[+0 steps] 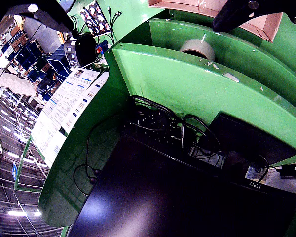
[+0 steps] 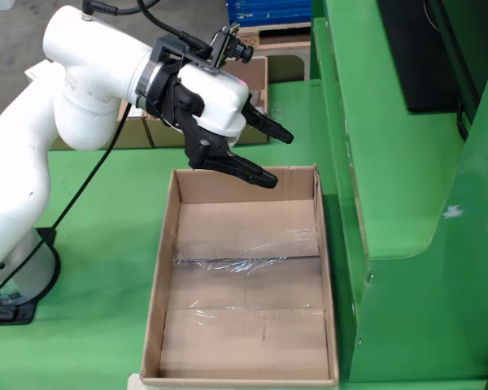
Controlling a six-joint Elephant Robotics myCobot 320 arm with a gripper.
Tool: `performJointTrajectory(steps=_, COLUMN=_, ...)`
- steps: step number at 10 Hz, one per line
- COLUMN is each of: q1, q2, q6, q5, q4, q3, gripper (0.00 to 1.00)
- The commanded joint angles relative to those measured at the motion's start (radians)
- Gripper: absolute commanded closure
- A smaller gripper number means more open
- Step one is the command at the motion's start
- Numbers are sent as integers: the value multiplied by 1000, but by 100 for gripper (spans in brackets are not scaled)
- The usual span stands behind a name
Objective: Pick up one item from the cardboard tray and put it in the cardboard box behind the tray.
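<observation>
Arm: a white, rounded myCobot arm (image 2: 73, 106) is seen in the fixed view, bent over the far end of the tray.

Fingers: the black two-fingered gripper (image 2: 270, 156) is spread wide, and nothing is held between the fingers; in the wrist view only the two dark finger tips (image 1: 237, 14) are seen at the top corners.

Tray: a shallow brown cardboard tray (image 2: 159, 284) with clear tape across its floor lies on the green table (image 2: 98, 325). No item is seen inside it.

Box: a second brown cardboard box (image 2: 256, 77) stands behind the tray, mostly hidden by the gripper.

Item: it cannot be told which item is meant. The only loose object seen is a pale roll of tape (image 1: 197, 48) on a green curved shelf (image 1: 187, 84) in the wrist view, well apart from the tray.

Handling: if the roll is taken, it is judged to be light and stiff, with a smooth and rather slippery side. A hold across the ring wall, one finger inside the hole, is judged as safest.

Stage: the pick is judged as already made.
</observation>
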Motion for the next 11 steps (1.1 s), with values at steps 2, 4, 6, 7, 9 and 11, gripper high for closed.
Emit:
performJointTrajectory(steps=2, q1=-186, q2=-85, q6=269, q5=575, q4=357, q3=23, gripper=0)
performJointTrajectory(steps=4, q1=-184, q2=-90, q6=320, q5=556, q4=363, q3=23, gripper=0)
performJointTrajectory(steps=6, q1=-199, q2=-126, q6=393, q5=597, q4=440, q3=23, gripper=0)
performJointTrajectory(steps=7, q1=-202, q2=-143, q6=434, q5=612, q4=483, q3=23, gripper=0)
performJointTrajectory(steps=9, q1=-202, q2=-143, q6=434, q5=612, q4=483, q3=23, gripper=0)
performJointTrajectory(steps=11, q1=-202, q2=-143, q6=434, q5=612, q4=483, q3=23, gripper=0)
